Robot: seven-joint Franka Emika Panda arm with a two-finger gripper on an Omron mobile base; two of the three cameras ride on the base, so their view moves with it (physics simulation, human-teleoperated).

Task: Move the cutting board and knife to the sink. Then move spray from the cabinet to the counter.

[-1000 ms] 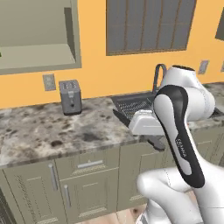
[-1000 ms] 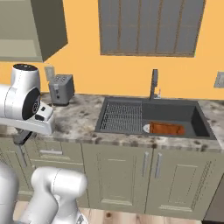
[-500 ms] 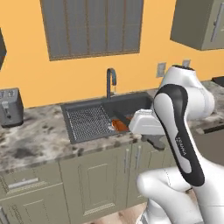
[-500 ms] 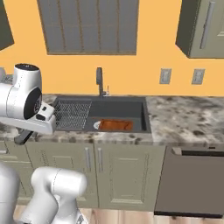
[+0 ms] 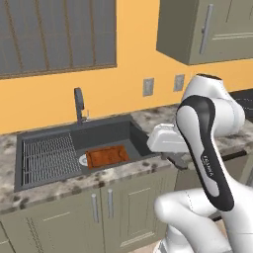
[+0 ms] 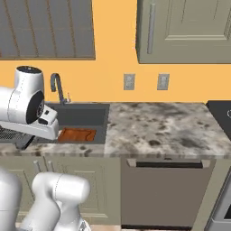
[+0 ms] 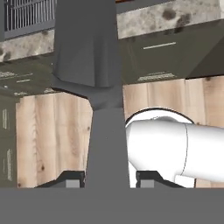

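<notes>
The gripper (image 7: pixel 107 177) is clamped on the knife (image 7: pixel 94 65), whose long axis runs straight out from between the 2 fingertips. The cutting board (image 5: pixel 106 156) already lies in the sink (image 5: pixel 44 136), which sits left of the gripper, beyond the counter (image 6: pixel 162 126) edge.

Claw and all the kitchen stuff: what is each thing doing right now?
Claw: shut on the knife.
Knife: held, sticking out past the fingertips.
Cutting board: lying flat in the sink.
Sink: holds the board; no water running from the faucet.
Upper cabinet: door closed.
</notes>
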